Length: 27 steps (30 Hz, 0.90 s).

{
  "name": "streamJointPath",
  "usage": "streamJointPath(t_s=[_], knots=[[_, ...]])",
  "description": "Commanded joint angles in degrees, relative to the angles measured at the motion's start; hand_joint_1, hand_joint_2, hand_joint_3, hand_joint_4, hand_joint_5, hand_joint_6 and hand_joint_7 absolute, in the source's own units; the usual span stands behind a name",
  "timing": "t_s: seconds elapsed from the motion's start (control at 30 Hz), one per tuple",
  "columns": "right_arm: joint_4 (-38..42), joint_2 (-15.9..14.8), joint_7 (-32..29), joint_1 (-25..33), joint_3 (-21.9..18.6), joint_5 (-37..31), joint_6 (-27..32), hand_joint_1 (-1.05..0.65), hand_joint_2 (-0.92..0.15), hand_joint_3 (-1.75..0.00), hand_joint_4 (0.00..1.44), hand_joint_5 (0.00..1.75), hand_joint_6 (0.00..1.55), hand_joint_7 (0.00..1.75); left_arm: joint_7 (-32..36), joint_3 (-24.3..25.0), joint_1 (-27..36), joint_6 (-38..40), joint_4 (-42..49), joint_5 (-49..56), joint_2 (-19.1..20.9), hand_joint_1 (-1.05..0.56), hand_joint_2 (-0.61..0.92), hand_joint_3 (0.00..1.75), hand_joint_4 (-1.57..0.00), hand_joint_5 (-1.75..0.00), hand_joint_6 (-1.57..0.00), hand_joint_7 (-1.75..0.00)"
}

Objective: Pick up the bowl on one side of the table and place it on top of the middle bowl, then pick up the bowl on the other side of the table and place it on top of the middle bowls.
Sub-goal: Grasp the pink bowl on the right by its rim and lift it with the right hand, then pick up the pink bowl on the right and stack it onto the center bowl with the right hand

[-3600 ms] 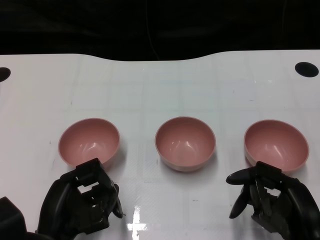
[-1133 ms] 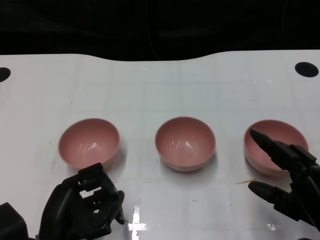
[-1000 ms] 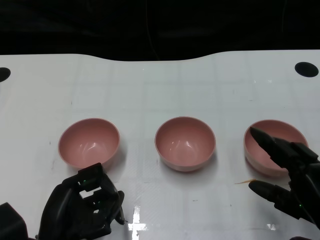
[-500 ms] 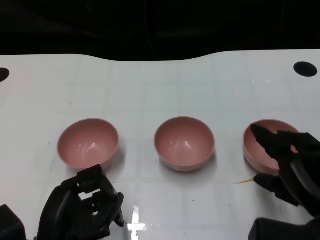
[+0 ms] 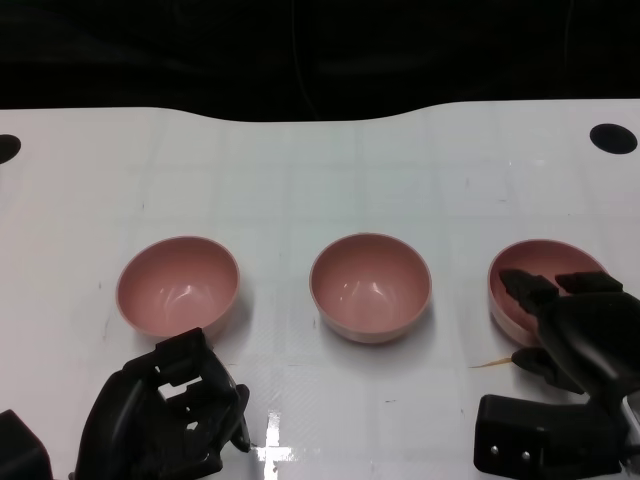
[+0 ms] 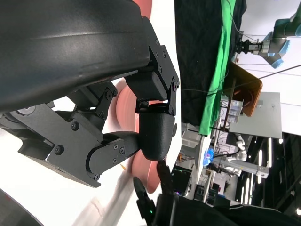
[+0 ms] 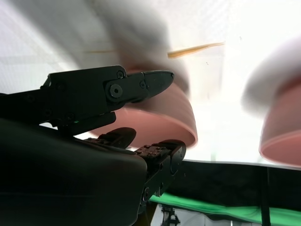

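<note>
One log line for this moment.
right hand: closing on right pink bowl, still tabled | left hand: idle | middle pink bowl: empty

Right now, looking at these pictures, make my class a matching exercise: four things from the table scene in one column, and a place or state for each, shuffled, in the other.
Things:
1. left pink plastic bowl
2. middle pink plastic bowl
3. right pink plastic bowl
4. black left hand

Places or states:
A. black right hand at its rim
B. between two other bowls
C. fingers curled, holding nothing
D. just beyond the left hand

Pairs: 1-D, 2-B, 3-A, 4-C
</note>
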Motion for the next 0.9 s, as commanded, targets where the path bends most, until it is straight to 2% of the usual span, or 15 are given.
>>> streamJointPath(t_s=[0.03,0.1,0.13,0.2,0.23,0.3,0.37,0.4,0.43,0.47,0.5,0.53,0.57,0.63,0.9], knots=[[4.84,-1.14,-0.21,-3.14,2.16,-0.52,1.57,-0.58,-0.90,-0.01,0.48,0.17,0.48,0.04,0.82,-0.16,0.75,-0.25,-0.87,0.21,0.33,-0.20,0.62,0.91,-0.91,-1.62,-0.84,-1.39],[7.69,-1.03,-1.04,-4.86,3.18,-0.03,1.99,-0.50,-0.92,-0.03,0.57,0.17,0.55,0.05,0.84,-0.24,0.79,-0.05,-1.02,0.13,0.33,-0.20,0.63,0.90,-0.90,-1.61,-0.84,-1.39],[9.16,-0.95,-1.85,-5.67,3.60,0.35,1.92,-0.45,-0.92,-0.04,0.69,0.22,0.61,0.07,0.80,-0.28,0.80,-0.01,-1.05,0.08,0.34,-0.20,0.63,0.89,-0.90,-1.61,-0.84,-1.38],[11.88,-0.99,-4.97,-6.87,4.08,1.26,0.57,-0.40,-0.92,-0.05,0.81,0.35,0.69,0.07,0.84,-0.34,0.88,-0.02,-1.16,0.05,0.28,-0.20,0.64,0.89,-0.90,-1.61,-0.84,-1.38],[12.97,-1.06,-6.81,-7.30,4.13,1.92,-0.54,-0.36,-0.92,-0.05,0.82,0.76,0.87,0.09,0.83,-0.34,0.91,-0.12,-1.16,0.03,0.24,-0.20,0.63,0.89,-0.90,-1.61,-0.84,-1.38],[15.21,-1.10,-12.17,-7.95,3.62,4.24,-4.57,-0.30,-0.91,-0.03,0.82,1.11,1.02,0.11,0.61,-0.35,0.94,-0.25,-1.10,-0.18,0.16,-0.21,0.64,0.87,-0.90,-1.61,-0.84,-1.38],[17.51,-1.08,-18.17,-8.64,3.18,6.47,-9.02,-0.20,-0.89,-0.01,0.87,1.58,1.20,0.16,0.71,-0.40,0.99,-0.13,-1.17,-0.12,0.15,-0.21,0.65,0.85,-0.90,-1.61,-0.84,-1.37],[18.40,-1.14,-21.00,-9.13,3.23,7.06,-10.98,-0.21,-0.91,-0.03,0.91,1.66,1.23,0.17,0.75,-0.44,0.98,-0.09,-1.18,-0.09,0.14,-0.20,0.66,0.85,-0.90,-1.61,-0.84,-1.37],[19.08,-1.25,-23.07,-9.60,3.39,7.35,-12.40,-0.22,-0.91,-0.13,0.94,1.71,1.11,0.73,0.82,-0.49,0.97,-0.17,-1.10,0.02,0.10,-0.20,0.66,0.85,-0.90,-1.60,-0.84,-1.37],[19.54,-1.29,-24.61,-9.98,3.45,7.69,-13.61,-0.22,-0.91,-0.19,0.95,1.73,0.91,1.22,0.89,-0.52,0.95,-0.20,-1.04,0.11,0.08,-0.20,0.66,0.86,-0.90,-1.60,-0.84,-1.37],[19.51,-1.37,-26.03,-10.26,3.46,7.98,-14.89,-0.21,-0.91,-0.22,0.95,1.74,0.81,1.48,0.87,-0.56,0.93,-0.30,-0.94,0.16,0.07,-0.20,0.66,0.86,-0.90,-1.60,-0.84,-1.37],[18.99,-1.57,-27.21,-10.49,3.54,8.09,-16.07,-0.19,-0.83,-0.43,0.95,1.74,0.78,1.61,0.80,-0.58,0.92,-0.49,-0.82,0.19,0.06,-0.20,0.65,0.86,-0.90,-1.60,-0.84,-1.36],[17.95,-1.82,-28.24,-10.66,3.64,7.93,-16.92,-0.17,-0.63,-0.81,0.94,1.74,0.75,1.69,0.78,-0.62,0.96,-0.40,-0.90,0.09,0.05,-0.21,0.65,0.86,-0.90,-1.60,-0.84,-1.36],[16.21,-2.09,-29.03,-10.85,3.69,7.83,-17.90,-0.17,-0.48,-1.05,0.95,1.75,0.72,1.73,0.82,-0.70,1.03,-0.31,-1.05,-0.07,0.05,-0.21,0.65,0.84,-0.90,-1.60,-0.84,-1.36],[9.35,-0.32,-30.73,-11.33,3.98,8.83,-22.64,-0.14,-0.39,-1.15,0.98,1.75,0.75,1.75,1.08,-0.71,1.10,0.12,-1.34,-0.12,0.25,-0.21,0.68,0.80,-0.89,-1.60,-0.84,-1.36]])
